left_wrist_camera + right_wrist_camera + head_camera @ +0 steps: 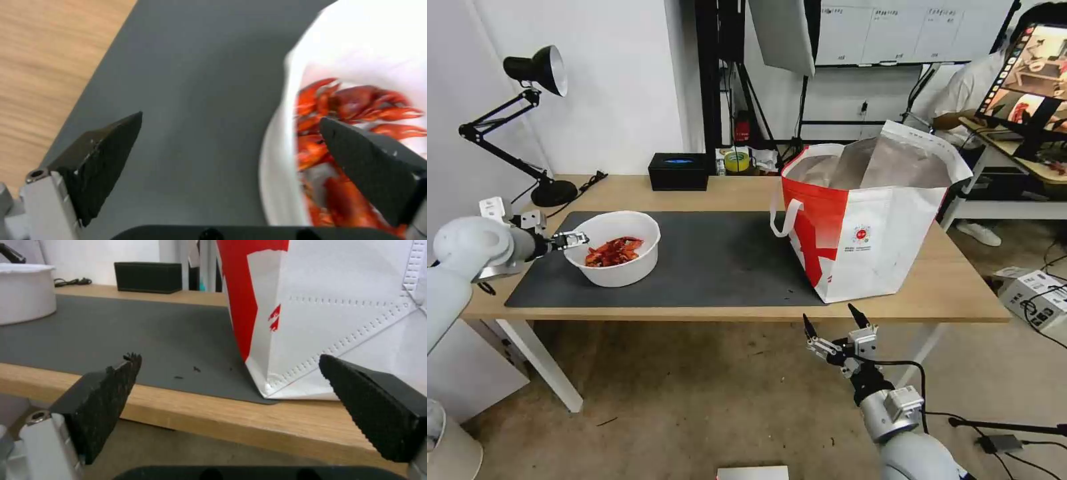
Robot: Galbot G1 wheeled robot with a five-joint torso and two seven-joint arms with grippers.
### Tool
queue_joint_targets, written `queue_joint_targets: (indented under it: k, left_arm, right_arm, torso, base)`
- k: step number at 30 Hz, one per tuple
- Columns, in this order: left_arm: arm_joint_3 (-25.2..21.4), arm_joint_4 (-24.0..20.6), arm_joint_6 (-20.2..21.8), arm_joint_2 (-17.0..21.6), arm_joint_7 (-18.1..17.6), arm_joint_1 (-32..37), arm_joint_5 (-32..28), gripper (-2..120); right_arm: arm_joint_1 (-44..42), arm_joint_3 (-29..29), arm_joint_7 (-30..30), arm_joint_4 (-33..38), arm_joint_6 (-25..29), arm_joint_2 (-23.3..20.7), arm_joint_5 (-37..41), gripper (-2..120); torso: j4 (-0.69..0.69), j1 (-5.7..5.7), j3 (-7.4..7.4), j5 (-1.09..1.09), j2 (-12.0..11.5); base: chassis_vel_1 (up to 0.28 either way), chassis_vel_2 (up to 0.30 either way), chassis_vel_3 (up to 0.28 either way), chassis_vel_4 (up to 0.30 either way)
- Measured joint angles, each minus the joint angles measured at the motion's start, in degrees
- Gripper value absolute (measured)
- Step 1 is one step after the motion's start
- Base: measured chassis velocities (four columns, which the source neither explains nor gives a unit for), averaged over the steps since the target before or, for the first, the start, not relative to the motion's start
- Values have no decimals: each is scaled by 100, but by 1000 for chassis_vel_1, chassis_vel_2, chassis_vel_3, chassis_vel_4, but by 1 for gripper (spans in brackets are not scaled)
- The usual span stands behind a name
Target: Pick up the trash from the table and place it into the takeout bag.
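One bowl (pixel 617 248) of crayfish shells on table (pixel 707 193), left gripper (pixel 575 239) spread astride its rim, one takeout bag (pixel 870 220), right gripper (pixel 835 325) spread.

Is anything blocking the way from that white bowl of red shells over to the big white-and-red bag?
Nothing visible does. The white round bowl of red crayfish shells sits on the dark grey mat, with bare mat stretching to the white-and-red takeout bag. The left gripper is open at the bowl's rim; the right gripper is open below the table edge.

Light-wood table (pixel 947 280) on white legs carries a dark grey mat (pixel 714 260), black tissue box (pixel 678 171), desk lamp base (pixel 554 193) and takeout bag (pixel 867 227).
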Motion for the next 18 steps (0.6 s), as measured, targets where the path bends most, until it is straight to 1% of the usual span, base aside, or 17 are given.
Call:
queue_joint_targets:
  k: [3,13,18]
  left_arm:
    - [123,124,-3,-68,-95,-81,2,100]
    - [254,205,-18,-123,-120,-217,-118,100]
    - [317,223,-24,-144,-263,-245,-171,100]
  right_arm:
    - [0,0,0,0,0,0,0,100]
    - [0,0,0,0,0,0,0,100]
    - [0,0,0,0,0,0,0,100]
  torso:
    - [1,0,0,-1,1]
    - [1,-1,0,0,0]
    - [1,-1,-1,1,1]
  base:
    - [0,0,0,0]
    - [0,0,0,0]
    - [0,0,0,0]
